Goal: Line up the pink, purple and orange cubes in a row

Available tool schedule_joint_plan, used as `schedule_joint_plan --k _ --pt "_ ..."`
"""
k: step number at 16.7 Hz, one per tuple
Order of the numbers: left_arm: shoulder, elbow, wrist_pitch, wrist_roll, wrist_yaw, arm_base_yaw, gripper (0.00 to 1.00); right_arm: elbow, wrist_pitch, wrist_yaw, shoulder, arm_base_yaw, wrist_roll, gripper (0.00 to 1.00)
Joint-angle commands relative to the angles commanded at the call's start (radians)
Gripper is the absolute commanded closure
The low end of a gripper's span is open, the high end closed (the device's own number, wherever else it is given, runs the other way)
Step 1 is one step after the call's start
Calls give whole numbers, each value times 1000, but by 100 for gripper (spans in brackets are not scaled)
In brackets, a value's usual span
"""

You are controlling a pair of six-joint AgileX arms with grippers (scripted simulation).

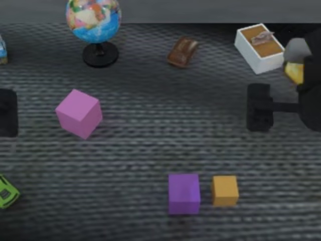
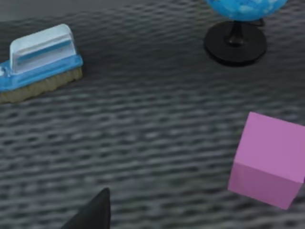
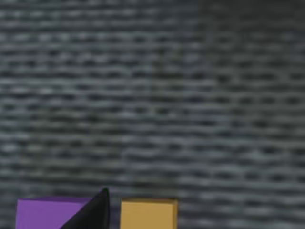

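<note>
Dark ribbed grey mat (image 1: pixel 150 145); near edge, purple cube (image 1: pixel 184 194) and orange cube (image 1: pixel 224 191) already sit just beside each other as a row start. Pink cube (image 1: pixel 78 113) lies tilted, well apart on the left, likely next. Left gripper (image 1: pixel 7 112) near it, right gripper (image 1: pixel 260 107) farther back; finger state of both: cannot tell

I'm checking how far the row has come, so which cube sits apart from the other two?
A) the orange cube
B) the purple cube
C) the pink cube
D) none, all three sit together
C: the pink cube sits alone toward the table's left, near the globe, while the purple cube and orange cube sit side by side at the front, a narrow gap between them.
</note>
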Motion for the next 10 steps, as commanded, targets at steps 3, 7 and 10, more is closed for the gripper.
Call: schedule_joint_plan --k 3,7,10 --pt "357 273 -184 42 -3 -35 0 -247 138 14 -307 -126 -132 0" --pt "787 606 -418 95 -5 -82 0 -574 331 0 -691 -289 -301 0" --pt "1045 826 -567 128 -5 -113 0 -773 475 -36 -921 -392 -403 0"
